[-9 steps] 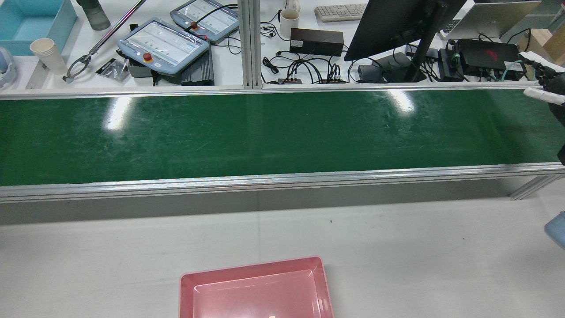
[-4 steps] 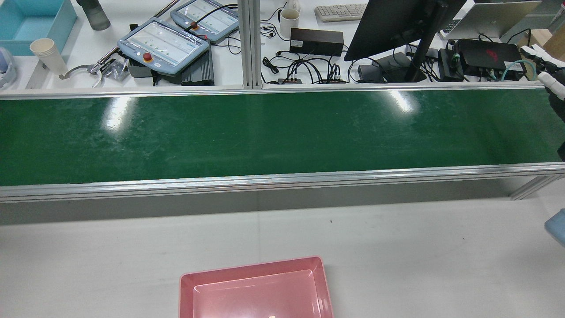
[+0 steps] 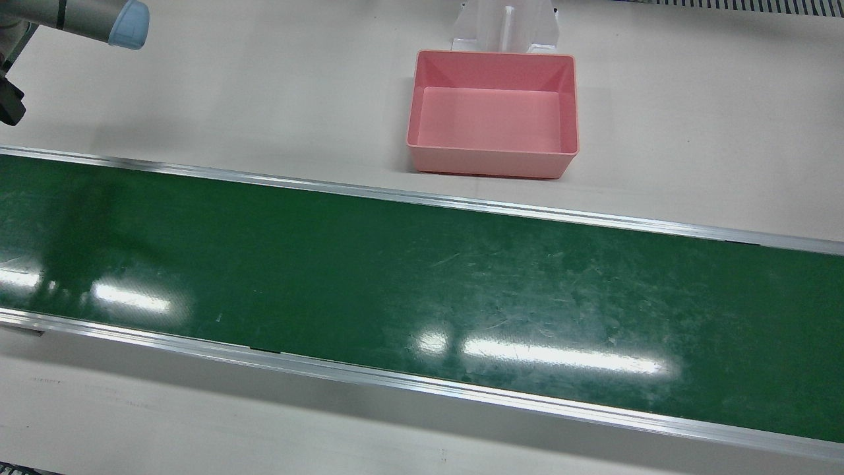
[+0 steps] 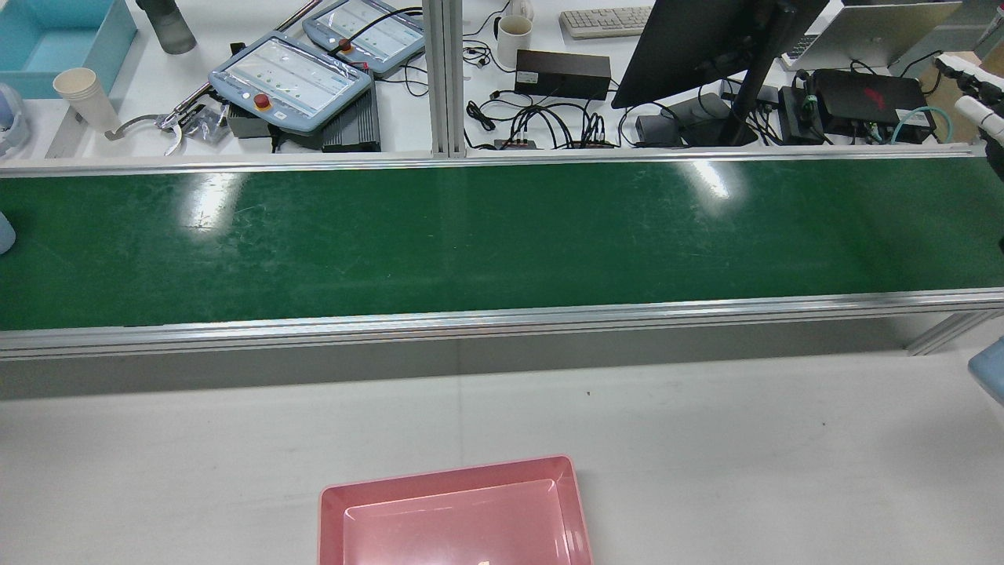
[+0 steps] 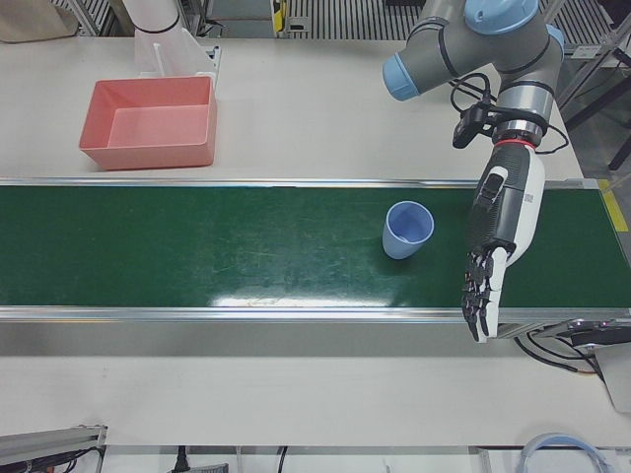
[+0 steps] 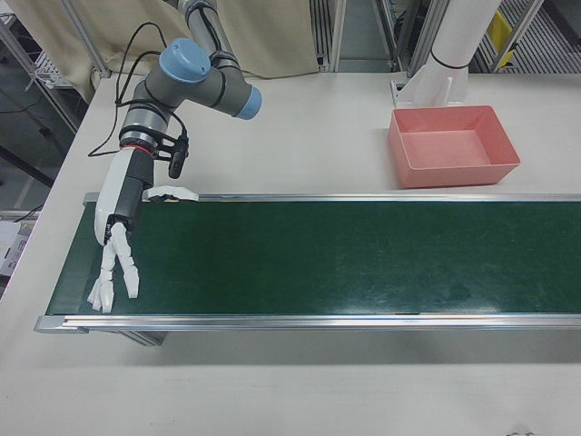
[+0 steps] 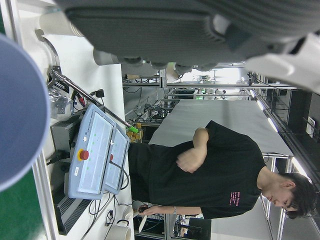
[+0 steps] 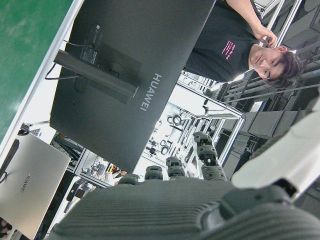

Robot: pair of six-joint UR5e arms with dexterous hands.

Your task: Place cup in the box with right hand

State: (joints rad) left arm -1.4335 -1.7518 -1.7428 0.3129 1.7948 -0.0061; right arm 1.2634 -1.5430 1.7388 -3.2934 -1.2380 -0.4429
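Note:
A light blue cup stands upright on the green conveyor belt. It shows at the left edge of the rear view and fills the left side of the left hand view. My left hand is open, fingers stretched out, just beside the cup and apart from it. My right hand is open and empty over the belt's other end, far from the cup; its fingertips show in the rear view. The pink box stands empty on the white table, also in the front view.
Aluminium rails edge the belt. Beyond it is a desk with teach pendants, a monitor, cables and paper cups. A person stands there. The white arm pedestal is behind the box.
The blue cup has come into the rear view at the belt's left edge. My right hand has shifted up and further out at that view's right edge.

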